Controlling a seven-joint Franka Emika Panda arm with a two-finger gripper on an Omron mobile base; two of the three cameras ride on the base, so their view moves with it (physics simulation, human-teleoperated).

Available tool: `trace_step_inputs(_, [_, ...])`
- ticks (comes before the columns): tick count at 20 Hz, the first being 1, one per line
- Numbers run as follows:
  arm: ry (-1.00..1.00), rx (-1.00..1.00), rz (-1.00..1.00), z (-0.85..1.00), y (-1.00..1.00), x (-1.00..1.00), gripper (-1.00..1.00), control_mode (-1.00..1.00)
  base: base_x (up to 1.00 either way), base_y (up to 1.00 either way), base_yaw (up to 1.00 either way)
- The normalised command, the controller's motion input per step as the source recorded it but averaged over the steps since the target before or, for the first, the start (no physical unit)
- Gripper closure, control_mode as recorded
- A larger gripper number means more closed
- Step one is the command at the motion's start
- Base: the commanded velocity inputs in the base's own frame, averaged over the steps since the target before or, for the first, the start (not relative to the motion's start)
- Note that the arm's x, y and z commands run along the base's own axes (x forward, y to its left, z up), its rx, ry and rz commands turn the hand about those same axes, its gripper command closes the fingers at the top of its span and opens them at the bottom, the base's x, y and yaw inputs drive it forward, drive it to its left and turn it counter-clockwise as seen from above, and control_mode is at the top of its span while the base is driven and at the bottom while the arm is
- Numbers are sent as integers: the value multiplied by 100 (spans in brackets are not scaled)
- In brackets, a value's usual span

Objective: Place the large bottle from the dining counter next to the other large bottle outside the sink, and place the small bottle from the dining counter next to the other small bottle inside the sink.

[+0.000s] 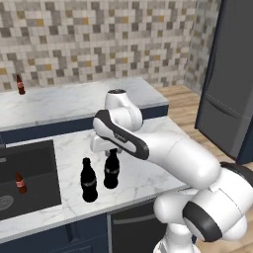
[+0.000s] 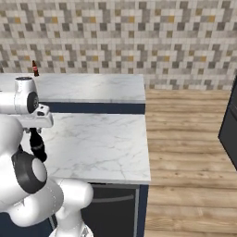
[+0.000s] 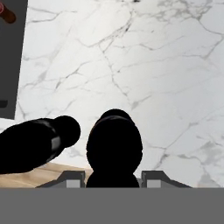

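The dining counter [image 1: 74,101], a long white marble slab on a navy base, runs along the tiled wall at the back. In front of it lies a second marble counter [image 1: 143,178], with the black sink [image 1: 34,173] set into its left end.

The white arm reaches over this nearer counter, and its gripper [image 1: 112,152] points straight down over the neck of the large bottle [image 1: 111,170]. The hand view looks down on that bottle's dark top [image 3: 114,146], which sits between the two finger tips at the bottom edge. The jaws stand on either side of the neck; whether they grip it or not, the frames do not show. The bottle stands upright, its base on or just above the marble; I cannot tell which.

Just to its left, closer to the sink and outside it, stands the other large bottle [image 1: 89,180], upright.

A small bottle [image 1: 20,183] stands inside the sink basin. Another small bottle [image 1: 20,85] stands upright at the far left of the dining counter, near the wall.
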Motion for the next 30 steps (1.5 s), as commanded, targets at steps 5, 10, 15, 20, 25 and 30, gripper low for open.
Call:
trace_step_inputs(5, [2,0,0,-35,7,12,100,-100,0,0,0])
trace_step_inputs(10, [2,0,0,-28,12,1,100,-100,0,0,0])
trace_step_inputs(15, [0,0,0,-10,7,0,100,-100,0,0,0])
trace_step_inputs(20, [0,0,0,0,0,0,-100,-100,0,0,0])
trace_step_inputs(25, [0,0,0,0,0,0,-100,-100,0,0,0])
trace_step_inputs(30, [0,0,0,0,0,0,-100,-100,0,0,0])
